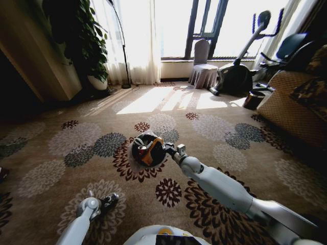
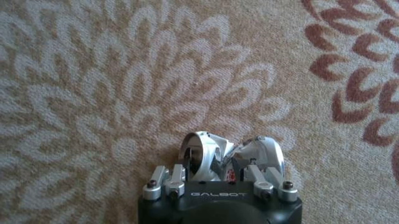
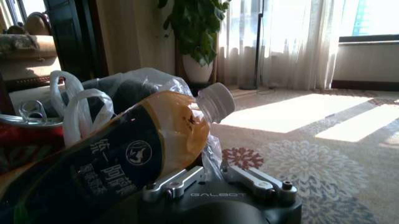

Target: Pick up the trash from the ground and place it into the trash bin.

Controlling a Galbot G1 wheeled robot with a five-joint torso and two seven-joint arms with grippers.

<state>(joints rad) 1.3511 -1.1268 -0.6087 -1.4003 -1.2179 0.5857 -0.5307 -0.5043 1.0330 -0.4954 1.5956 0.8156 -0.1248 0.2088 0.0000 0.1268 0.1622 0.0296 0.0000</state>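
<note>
Right gripper (image 1: 168, 148) reaches out over the flowered carpet to the small black bag-lined trash bin (image 1: 139, 151), fingers shut beside a yellow-and-black labelled bottle (image 1: 152, 151) lying across its rim. Left gripper (image 1: 110, 200) hangs near, fingers partly open around a crushed can.

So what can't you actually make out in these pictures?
- Right tool: head view, too small at the trash bin; right wrist view, the bottle hides its tips.
- Bin's depths: trash covers them.
- Red can: cut by the edge.
</note>
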